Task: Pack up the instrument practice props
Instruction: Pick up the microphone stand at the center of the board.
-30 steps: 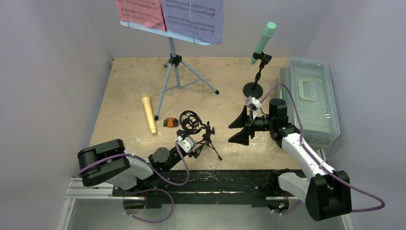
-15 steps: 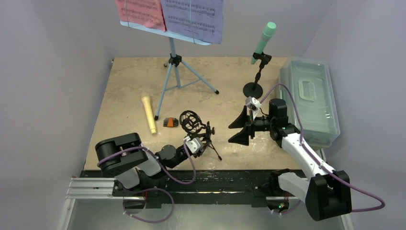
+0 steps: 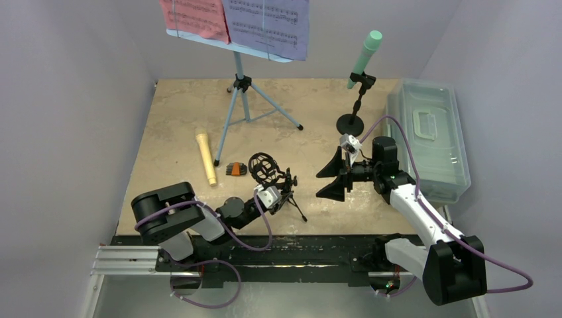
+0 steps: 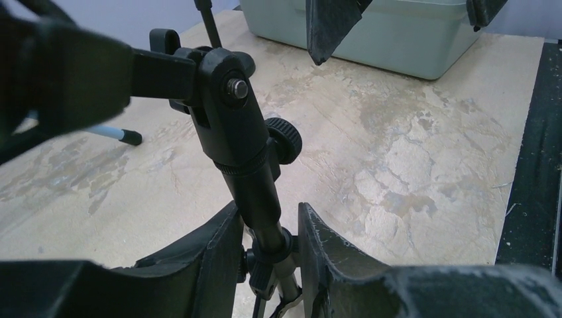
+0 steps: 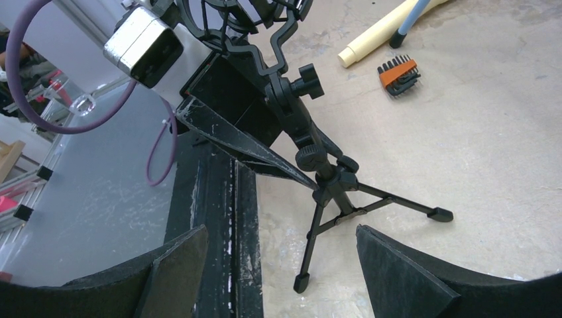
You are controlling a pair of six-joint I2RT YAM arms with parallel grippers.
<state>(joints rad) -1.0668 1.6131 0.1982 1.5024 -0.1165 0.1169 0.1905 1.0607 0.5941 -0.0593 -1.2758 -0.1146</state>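
A small black microphone tripod (image 3: 286, 189) with a round shock mount (image 3: 263, 167) stands near the table's front edge. My left gripper (image 3: 281, 199) reaches in low from the left, and its jaws close on the tripod's stem (image 4: 255, 185) just above the leg hub. My right gripper (image 3: 333, 175) hangs open to the tripod's right, holding nothing. Its own view shows the tripod (image 5: 331, 182) ahead of the fingers. The yellow microphone (image 3: 207, 159) lies flat. The mint-green microphone (image 3: 366, 56) sits in a round-base stand. The light-blue tripod (image 3: 240, 99) carries a pink page (image 3: 194, 16) and a purple page (image 3: 268, 23).
A translucent grey tub (image 3: 427, 136) with its lid on stands along the right side. A small orange and black comb-like piece (image 3: 236, 169) lies between the yellow microphone and the shock mount. A black rail (image 3: 298, 245) runs along the near edge.
My left arm has swung right and pushed forward to the small tripod, and its jaws have narrowed onto the stem. The right arm has not moved.
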